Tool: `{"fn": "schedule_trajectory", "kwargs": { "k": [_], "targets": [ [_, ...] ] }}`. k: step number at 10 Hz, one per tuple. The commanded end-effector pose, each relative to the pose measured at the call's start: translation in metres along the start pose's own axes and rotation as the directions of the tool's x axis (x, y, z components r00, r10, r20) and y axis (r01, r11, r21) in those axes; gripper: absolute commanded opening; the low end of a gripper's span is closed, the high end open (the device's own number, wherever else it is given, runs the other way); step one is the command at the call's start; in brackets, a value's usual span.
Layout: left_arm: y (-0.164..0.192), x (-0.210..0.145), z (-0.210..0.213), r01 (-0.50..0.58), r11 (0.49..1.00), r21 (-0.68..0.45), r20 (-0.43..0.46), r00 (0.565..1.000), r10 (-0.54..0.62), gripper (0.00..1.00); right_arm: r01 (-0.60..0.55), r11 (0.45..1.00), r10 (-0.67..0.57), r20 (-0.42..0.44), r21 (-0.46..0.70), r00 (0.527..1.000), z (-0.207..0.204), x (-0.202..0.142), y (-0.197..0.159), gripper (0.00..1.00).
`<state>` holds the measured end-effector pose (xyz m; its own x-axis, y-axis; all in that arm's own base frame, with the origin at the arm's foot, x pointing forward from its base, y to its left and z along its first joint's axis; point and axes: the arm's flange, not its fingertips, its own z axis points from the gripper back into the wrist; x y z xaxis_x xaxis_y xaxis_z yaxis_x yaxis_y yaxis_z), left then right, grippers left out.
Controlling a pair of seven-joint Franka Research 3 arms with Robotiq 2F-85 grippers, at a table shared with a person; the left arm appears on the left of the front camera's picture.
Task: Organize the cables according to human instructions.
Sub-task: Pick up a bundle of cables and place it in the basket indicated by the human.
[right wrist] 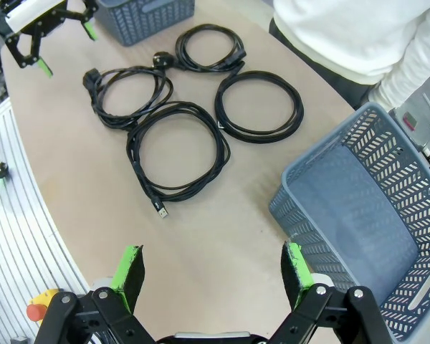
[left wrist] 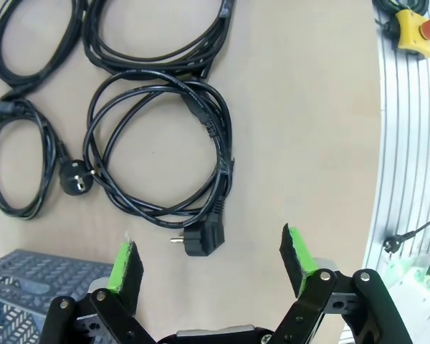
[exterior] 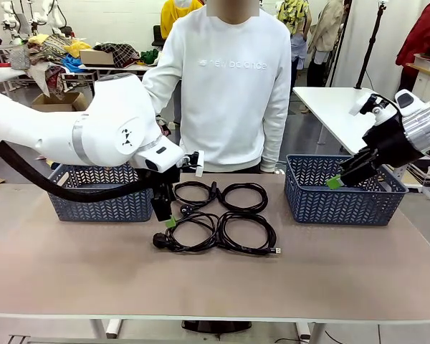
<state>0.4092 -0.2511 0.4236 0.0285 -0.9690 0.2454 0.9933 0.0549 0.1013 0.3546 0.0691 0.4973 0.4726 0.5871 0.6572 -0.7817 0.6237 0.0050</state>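
Note:
Four black coiled cables lie in a square at the table's middle: back left, back right, front left and front right. My left gripper hangs open well above the table, short of the front-left cable. In the left wrist view its green pads stand wide apart, with that cable's coil and its black plug just ahead. My right gripper is open high above the table beside the right basket, its fingers empty, the cables farther off.
A second blue basket stands at the left, partly behind my left arm. A person in a white sweatshirt stands at the far edge, hands hidden. A yellow emergency-stop box sits on the rail beside the table.

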Motion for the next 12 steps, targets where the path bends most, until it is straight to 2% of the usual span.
{"fn": "schedule_trajectory", "kwargs": {
  "k": [1, 9, 12],
  "targets": [
    [0.002, 0.002, -0.01, 0.021, 1.0, -0.002, -0.021, 1.0, -0.021, 1.0, 0.001, 1.0, -0.001, 0.01, 0.008, 1.0, 0.0, 0.0, -0.002, 1.0],
    [0.002, 0.028, -0.081, 0.092, 0.993, -0.071, -0.118, 0.988, -0.1, 1.0, 0.001, 1.0, -0.001, 0.01, 0.008, 1.0, 0.0, 0.0, -0.002, 1.0],
    [0.0, 0.029, -0.095, 0.095, 0.992, -0.085, -0.14, 0.984, -0.106, 1.0, 0.001, 1.0, -0.001, 0.01, 0.008, 1.0, 0.0, 0.0, -0.002, 1.0]
  ]
}}
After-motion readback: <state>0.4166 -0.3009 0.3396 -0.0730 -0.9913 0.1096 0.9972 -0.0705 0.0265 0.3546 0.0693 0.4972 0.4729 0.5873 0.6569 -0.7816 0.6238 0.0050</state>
